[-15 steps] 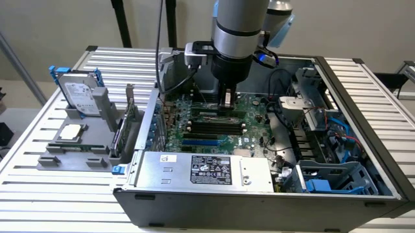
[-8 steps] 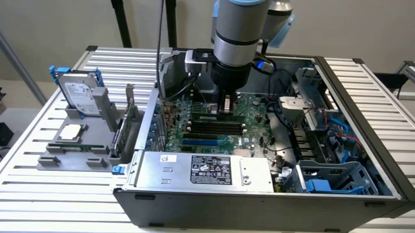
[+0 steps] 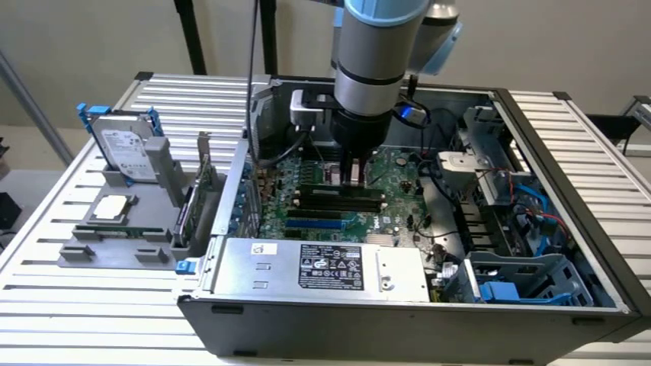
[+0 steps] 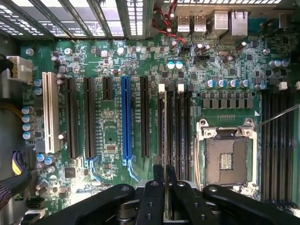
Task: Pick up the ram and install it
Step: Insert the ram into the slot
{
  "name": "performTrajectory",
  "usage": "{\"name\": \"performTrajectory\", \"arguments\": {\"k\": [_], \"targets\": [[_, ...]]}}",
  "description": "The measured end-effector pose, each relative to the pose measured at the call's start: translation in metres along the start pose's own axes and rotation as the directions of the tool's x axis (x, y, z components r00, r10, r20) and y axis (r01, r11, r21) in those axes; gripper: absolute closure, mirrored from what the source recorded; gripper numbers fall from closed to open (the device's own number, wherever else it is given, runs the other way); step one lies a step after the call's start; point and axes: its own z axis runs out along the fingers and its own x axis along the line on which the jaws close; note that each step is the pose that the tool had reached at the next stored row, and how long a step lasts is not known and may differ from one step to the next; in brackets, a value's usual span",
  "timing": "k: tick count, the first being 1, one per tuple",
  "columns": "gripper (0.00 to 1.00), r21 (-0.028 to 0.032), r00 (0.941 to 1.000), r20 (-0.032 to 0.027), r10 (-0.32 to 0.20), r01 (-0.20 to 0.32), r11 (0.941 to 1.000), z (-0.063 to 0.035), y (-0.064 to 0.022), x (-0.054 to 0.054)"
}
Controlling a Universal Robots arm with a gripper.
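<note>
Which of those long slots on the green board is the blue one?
The blue slot sits mid-row with black slots on both sides. The only other coloured one is the white slot at one end of the row.

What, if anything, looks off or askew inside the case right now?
Nothing stands out. The ram, pinched edge-on in the hand, runs straight and parallel to the memory slots, not skewed. The processor socket sits empty but shows no visible damage.
</note>
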Motion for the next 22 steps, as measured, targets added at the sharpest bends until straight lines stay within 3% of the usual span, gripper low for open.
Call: {"name": "performTrajectory", "arguments": {"k": [7,17,22], "targets": [[0.87,0.0003,1.0000,-0.0006,0.000,0.000,1.0000,0.0123,-0.0008,0.001],[0.87,0.0003,1.0000,-0.0006,0.000,0.000,1.0000,0.0147,-0.0009,0.000],[0.87,0.0005,1.0000,-0.0077,0.000,0.000,1.0000,0.0162,-0.0008,-0.002]]}}
